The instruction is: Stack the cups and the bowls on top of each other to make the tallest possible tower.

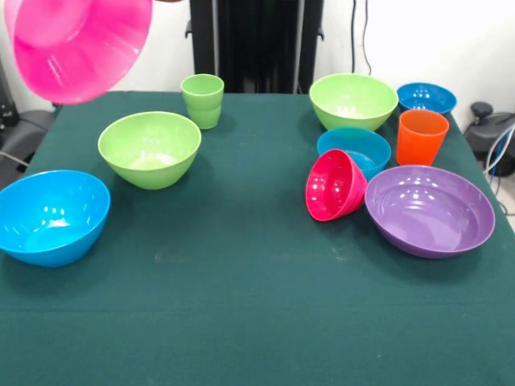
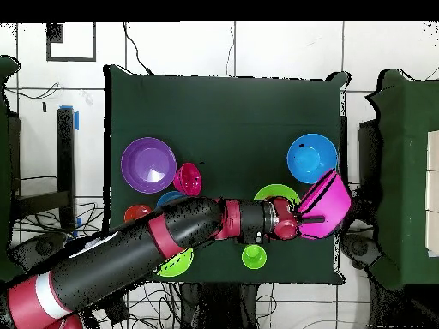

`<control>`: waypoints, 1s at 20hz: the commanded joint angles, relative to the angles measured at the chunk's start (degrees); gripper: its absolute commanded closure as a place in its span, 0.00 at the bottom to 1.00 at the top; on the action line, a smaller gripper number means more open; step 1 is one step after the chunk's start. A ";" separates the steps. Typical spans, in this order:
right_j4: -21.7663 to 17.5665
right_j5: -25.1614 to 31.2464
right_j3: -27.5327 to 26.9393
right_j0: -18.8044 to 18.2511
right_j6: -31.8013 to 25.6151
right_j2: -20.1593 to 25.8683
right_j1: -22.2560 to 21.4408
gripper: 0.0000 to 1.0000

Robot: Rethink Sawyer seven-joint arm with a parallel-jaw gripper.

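Observation:
My gripper (image 2: pixel 309 220) is shut on the rim of the big pink bowl (image 1: pixel 79 44) (image 2: pixel 329 204) and holds it tilted in the air over the table's edge. The gripper itself does not show in the front view. On the cloth stand a light green cup (image 1: pixel 203 100) (image 2: pixel 254 256), a lime green bowl (image 1: pixel 150 149) (image 2: pixel 276 194) and a blue bowl (image 1: pixel 52 215) (image 2: pixel 311 158). On the other side are a second lime green bowl (image 1: pixel 352 100), two blue bowls (image 1: pixel 426 98) (image 1: pixel 356 149), the orange cup (image 1: pixel 421 137), a purple bowl (image 1: pixel 430 209) (image 2: pixel 148 164) and the small red-pink bowl (image 1: pixel 334 185) (image 2: pixel 188 178), which is tipped on its side.
The green table (image 1: pixel 241 305) has bare cloth in its middle and front. The black pedestal (image 1: pixel 257 40) stands at the far side. In the overhead view my arm (image 2: pixel 171 236) crosses over the orange cup and the bowls near it and hides them in part.

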 commanded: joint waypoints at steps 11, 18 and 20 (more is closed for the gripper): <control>-1.48 1.73 -7.35 -3.59 -0.40 25.05 -13.99 1.00; -1.41 3.13 -8.97 -2.95 1.60 24.35 -12.38 1.00; -1.30 3.74 -9.39 -2.63 2.21 23.90 -11.73 1.00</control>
